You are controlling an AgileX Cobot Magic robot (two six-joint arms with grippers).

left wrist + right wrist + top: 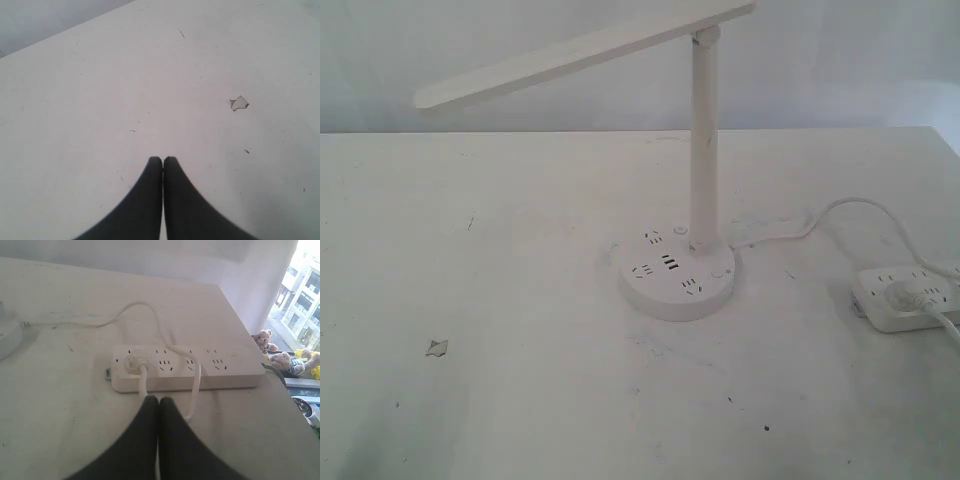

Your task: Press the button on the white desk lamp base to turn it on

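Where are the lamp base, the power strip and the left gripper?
lamp base (670, 300): exterior view, front rim of the disc.
power strip (240, 372): right wrist view, bare top face.
left gripper (163, 162): left wrist view, between the closed fingertips.

White power strip on scuffed white table, plug with looping cord, teddy bears beyond edge

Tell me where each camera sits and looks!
Exterior view: off the arms, looking down at the lamp and table; no robot parts.
Left wrist view: on the left arm, facing the table; shut left pincer shows.
Right wrist view: on the right arm, facing the power strip; shut right pincer shows.
Exterior and right wrist share the power strip.
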